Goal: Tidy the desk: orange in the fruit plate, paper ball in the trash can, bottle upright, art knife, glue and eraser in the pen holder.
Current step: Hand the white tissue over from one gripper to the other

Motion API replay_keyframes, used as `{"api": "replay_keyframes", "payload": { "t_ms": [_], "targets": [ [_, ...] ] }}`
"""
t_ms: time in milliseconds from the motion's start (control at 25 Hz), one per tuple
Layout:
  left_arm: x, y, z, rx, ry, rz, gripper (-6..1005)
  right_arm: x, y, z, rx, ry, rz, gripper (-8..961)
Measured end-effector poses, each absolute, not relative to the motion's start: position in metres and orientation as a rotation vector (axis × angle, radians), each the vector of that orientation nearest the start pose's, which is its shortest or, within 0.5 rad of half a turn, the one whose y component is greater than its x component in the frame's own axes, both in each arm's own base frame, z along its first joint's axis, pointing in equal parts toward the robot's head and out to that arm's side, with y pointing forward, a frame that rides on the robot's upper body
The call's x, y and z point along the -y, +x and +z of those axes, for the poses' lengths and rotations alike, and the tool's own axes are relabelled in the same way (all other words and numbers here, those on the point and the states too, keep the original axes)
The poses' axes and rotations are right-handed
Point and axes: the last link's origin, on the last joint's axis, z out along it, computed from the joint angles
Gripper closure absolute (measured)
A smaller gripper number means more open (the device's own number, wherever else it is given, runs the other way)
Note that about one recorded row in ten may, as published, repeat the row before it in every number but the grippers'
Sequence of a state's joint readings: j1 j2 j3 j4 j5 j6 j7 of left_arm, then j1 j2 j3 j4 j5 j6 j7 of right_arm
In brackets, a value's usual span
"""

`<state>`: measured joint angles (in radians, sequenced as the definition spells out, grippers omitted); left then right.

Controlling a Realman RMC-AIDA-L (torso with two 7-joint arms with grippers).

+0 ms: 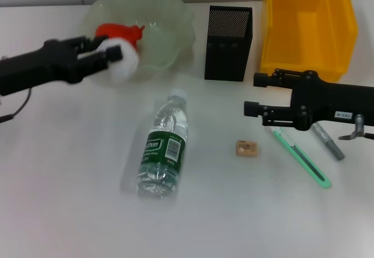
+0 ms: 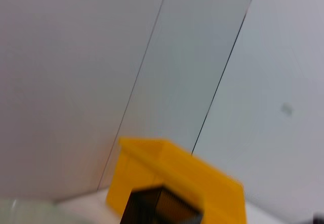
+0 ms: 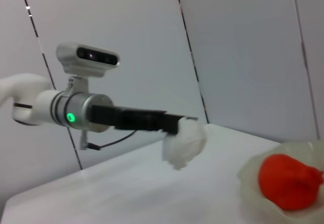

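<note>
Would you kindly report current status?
Left end effector shut on paper ball, beside fruit plate. Right end effector idle above art knife. Bottle lying down.

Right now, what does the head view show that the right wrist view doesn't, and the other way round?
Only the head view shows the lying bottle, eraser, art knife, glue, pen holder, yellow bin and right gripper. Only the right wrist view shows the left arm's wrist camera. Both show the left gripper holding the paper ball, and the orange in the fruit plate.
</note>
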<state>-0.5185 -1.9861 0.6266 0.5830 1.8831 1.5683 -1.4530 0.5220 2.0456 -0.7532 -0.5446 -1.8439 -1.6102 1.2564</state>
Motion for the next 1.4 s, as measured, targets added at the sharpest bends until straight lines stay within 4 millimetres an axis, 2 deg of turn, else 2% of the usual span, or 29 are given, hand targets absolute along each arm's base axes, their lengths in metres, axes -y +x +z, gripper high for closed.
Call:
{"api": "replay_keyframes", "payload": {
  "t_ms": [40, 120, 240, 400, 520, 600, 1000, 1400],
  "targets": [
    [-0.34, -0.279, 0.041, 0.765, -2.561, -0.837, 536, -0.321, 0.254, -0.005, -0.512, -2.737, 0.886, 201],
    [-0.347, -0.259, 0.033, 0.787, -2.481, -1.042, 536, -0.32, 0.249, -0.008, -0.477, -2.734, 0.913, 201],
    [-0.349, -0.255, 0.029, 0.804, -2.471, -1.08, 542, -0.319, 0.242, -0.012, -0.399, -2.684, 0.989, 201],
    [-0.355, -0.24, 0.009, 0.894, -2.462, -1.164, 544, -0.318, 0.241, -0.018, -0.296, -2.594, 1.055, 201],
    [-0.355, -0.24, 0.009, 0.894, -2.462, -1.164, 543, -0.32, 0.241, -0.025, -0.23, -2.535, 1.055, 201],
    [-0.361, -0.228, -0.006, 0.984, -2.437, -1.213, 543, -0.323, 0.24, -0.031, -0.189, -2.501, 1.041, 201],
    [-0.365, -0.223, -0.011, 1.113, -2.324, -1.344, 542, -0.333, 0.232, -0.051, -0.008, -2.276, 0.98, 201],
    [-0.362, -0.222, -0.023, 1.194, -2.304, -1.37, 541, -0.336, 0.218, -0.058, 0.054, -2.273, 1.002, 202]
  ]
}}
